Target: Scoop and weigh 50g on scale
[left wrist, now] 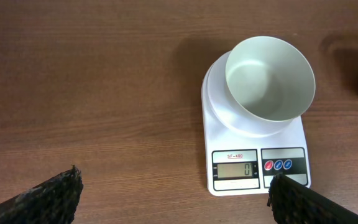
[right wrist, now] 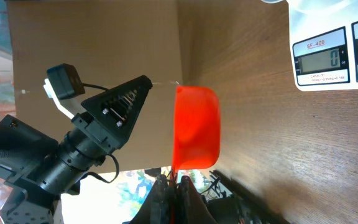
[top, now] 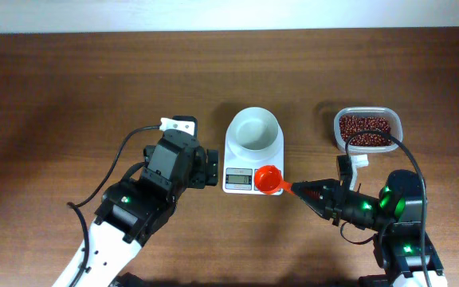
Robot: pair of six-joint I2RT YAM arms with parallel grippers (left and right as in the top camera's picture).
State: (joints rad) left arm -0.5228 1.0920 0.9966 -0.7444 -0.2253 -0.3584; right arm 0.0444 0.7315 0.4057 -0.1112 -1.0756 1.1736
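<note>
Orange plastic marks the scoop (top: 268, 179), whose handle the right claw (top: 296, 190) pinches with its jaws closed tight. The cup hangs over the front right corner of the scale (top: 233, 155), beside the display (top: 238, 178). The left claw (top: 211, 167) stands spread to its widest just left of the scale, gripping nothing, while the red-brown beans (top: 365, 127) lie in the clear tub (top: 367, 110) to the scale's right, apart from its white bowl (top: 253, 130).
</note>
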